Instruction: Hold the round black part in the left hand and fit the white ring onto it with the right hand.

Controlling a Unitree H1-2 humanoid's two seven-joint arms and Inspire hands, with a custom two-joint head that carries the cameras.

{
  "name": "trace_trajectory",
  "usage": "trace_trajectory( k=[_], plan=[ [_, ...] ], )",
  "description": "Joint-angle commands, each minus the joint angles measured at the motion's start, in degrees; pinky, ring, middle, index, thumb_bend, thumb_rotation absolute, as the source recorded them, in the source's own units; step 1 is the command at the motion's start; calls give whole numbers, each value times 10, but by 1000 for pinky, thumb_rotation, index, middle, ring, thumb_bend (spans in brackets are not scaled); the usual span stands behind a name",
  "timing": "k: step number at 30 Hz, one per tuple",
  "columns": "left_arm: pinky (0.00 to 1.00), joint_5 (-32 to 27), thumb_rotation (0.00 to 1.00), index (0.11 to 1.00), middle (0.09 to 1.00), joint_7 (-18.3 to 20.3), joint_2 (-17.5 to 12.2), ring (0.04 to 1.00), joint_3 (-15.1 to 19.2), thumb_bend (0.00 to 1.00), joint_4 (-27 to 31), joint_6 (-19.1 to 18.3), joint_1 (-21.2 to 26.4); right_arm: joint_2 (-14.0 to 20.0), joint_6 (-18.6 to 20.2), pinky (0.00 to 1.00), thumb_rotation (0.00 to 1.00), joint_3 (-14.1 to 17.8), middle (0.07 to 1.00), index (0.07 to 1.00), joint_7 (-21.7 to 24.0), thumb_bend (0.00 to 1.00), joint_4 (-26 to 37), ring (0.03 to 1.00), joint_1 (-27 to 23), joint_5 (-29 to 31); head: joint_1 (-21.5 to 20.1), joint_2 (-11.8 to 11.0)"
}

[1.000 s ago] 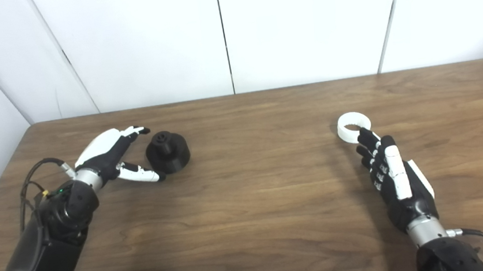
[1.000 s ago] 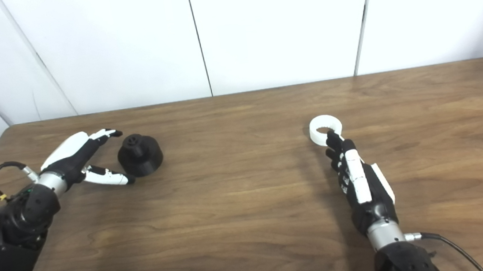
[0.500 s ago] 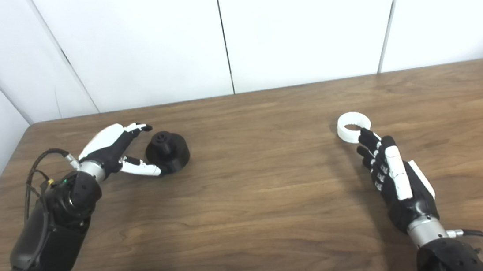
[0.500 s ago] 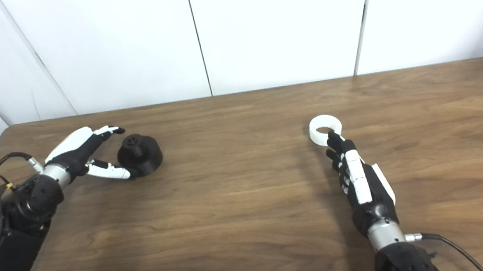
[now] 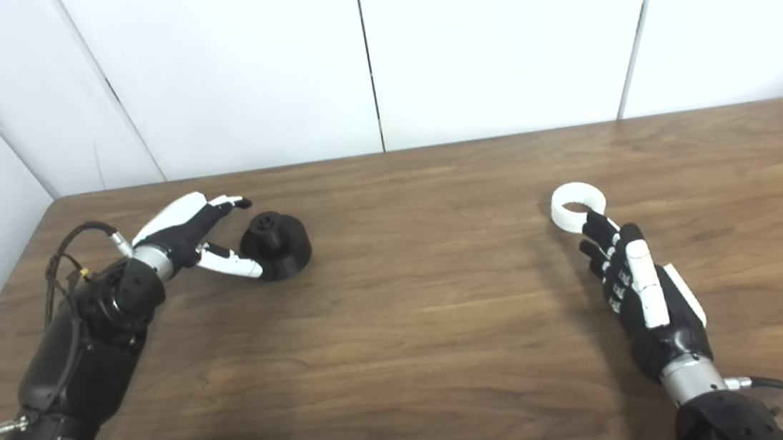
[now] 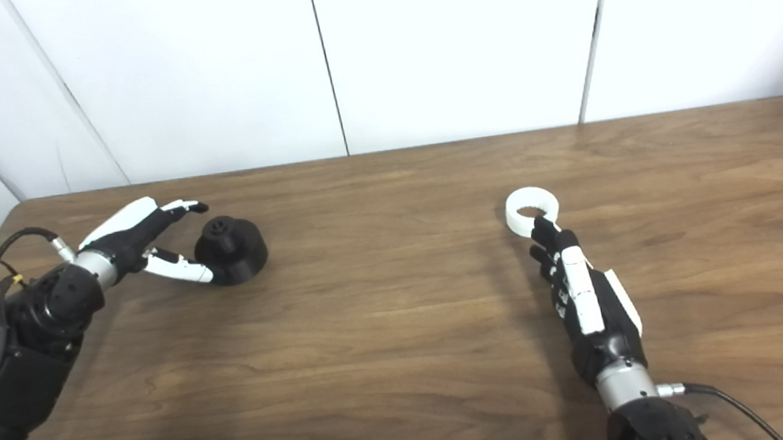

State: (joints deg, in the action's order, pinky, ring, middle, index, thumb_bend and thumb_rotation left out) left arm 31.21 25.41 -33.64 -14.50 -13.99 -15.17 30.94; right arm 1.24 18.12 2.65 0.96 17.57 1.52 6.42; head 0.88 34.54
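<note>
The left hand [image 5: 181, 233] cups its spread fingers beside the black part [image 5: 274, 237] on the wooden surface [image 5: 415, 318] — thumb at its base; the right hand [image 5: 639, 289] hovers on edge, fingers straight, fingertips at the white ring [image 5: 577, 206] — neither part lifted

No text, label, brand, number or sign can be read anywhere in either view, neither on the parts nor on the hands or walls.
</note>
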Motion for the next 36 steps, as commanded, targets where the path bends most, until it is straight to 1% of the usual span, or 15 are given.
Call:
trace_trajectory(
  k=[1, 6, 9, 17, 21, 27, 36],
  plan=[
    [1000, -5, 311, 900, 1000, 0, -14, 1000, 8, 1000, 1, 2, 37, -9, -23, 1000, 1000, 2, 946, 923, -3, 553, 25, 954, -2, 5, 0, 1],
    [1000, -12, 291, 888, 1000, 8, -10, 1000, 9, 1000, 0, -5, 41, -7, -24, 1000, 1000, 2, 948, 927, -3, 548, 25, 954, -2, 4, 0, 2],
    [1000, -16, 277, 885, 996, 10, -8, 1000, 10, 1000, -3, -1, 43, -8, -25, 1000, 1000, 3, 947, 924, -5, 549, 25, 954, -2, 5, 0, 2],
    [1000, -15, 259, 885, 1000, 17, -3, 1000, 4, 1000, 1, -13, 45, -6, -26, 1000, 1000, 5, 946, 924, -4, 550, 24, 951, -2, 6, -3, 3],
    [1000, -9, 265, 895, 1000, 21, -2, 1000, -7, 1000, 3, -15, 48, -5, -25, 1000, 1000, 6, 943, 921, -6, 562, 24, 952, -4, 5, -3, 2],
    [1000, -15, 256, 897, 1000, 17, 5, 1000, -8, 1000, -1, -22, 48, -3, -22, 1000, 1000, 8, 947, 922, -6, 563, 26, 957, -6, 7, -4, 3],
    [1000, -9, 267, 901, 1000, 9, 6, 1000, -10, 1000, 0, -16, 45, -2, -22, 1000, 1000, 7, 945, 922, -4, 563, 25, 956, -7, 7, -5, 3]
  ],
)
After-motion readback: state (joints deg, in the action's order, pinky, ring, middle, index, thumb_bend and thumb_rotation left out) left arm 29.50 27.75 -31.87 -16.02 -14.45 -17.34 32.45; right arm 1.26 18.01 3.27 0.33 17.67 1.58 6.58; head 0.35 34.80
